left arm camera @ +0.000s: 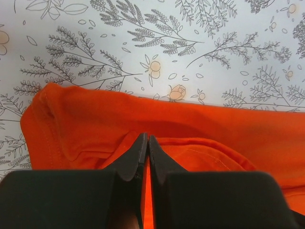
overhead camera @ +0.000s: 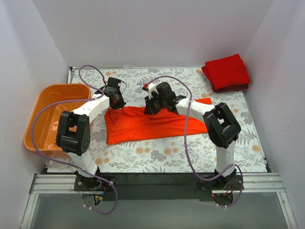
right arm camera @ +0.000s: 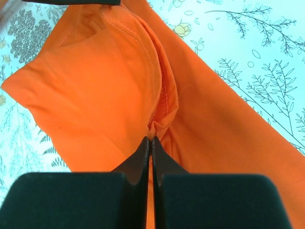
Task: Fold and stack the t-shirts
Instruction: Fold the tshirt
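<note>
We are pinching the orange-red t-shirt [overhead camera: 143, 128], spread across the middle of the desk [overhead camera: 157, 160], along its far edge. Our left end effector [left arm camera: 145, 141] is clamping cloth near the left corner, and our right end effector [right arm camera: 151, 141] is clamping a seamed fold further right. The deeper red t-shirt [overhead camera: 227, 71] is lying folded at the far right corner.

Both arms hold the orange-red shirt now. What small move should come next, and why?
Probably lift both grippers slightly together, then bring the far edge toward the near edge. The left gripper and right gripper each have jaws shut on the far edge of the orange-red t-shirt, which lies spread wide on the table.
</note>
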`<move>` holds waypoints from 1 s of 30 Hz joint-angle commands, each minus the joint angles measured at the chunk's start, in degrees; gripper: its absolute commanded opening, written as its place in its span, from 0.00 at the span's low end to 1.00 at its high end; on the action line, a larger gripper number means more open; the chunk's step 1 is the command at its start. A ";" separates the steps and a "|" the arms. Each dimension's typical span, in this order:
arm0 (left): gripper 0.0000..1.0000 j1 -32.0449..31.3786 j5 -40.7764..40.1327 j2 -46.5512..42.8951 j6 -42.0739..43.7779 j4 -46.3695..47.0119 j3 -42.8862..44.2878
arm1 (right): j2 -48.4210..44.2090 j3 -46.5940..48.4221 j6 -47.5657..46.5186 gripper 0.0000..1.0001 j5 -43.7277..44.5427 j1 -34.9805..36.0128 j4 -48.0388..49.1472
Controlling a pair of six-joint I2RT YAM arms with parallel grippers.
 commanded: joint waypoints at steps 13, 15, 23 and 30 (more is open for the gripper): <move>0.00 0.15 0.96 -10.11 -1.16 0.39 -7.98 | -1.66 -2.26 -8.97 0.01 -8.23 1.54 -3.92; 0.00 0.15 0.87 -10.55 -1.42 0.39 -9.04 | -1.57 -2.79 -10.03 0.01 -8.67 1.63 -4.44; 0.00 0.23 2.01 -11.70 -2.83 0.30 -12.82 | -0.60 -3.14 -12.23 0.01 -11.49 2.06 -6.55; 0.00 0.15 2.80 -11.52 -3.18 0.22 -14.31 | 1.77 -2.09 -12.76 0.14 -13.16 2.42 -9.10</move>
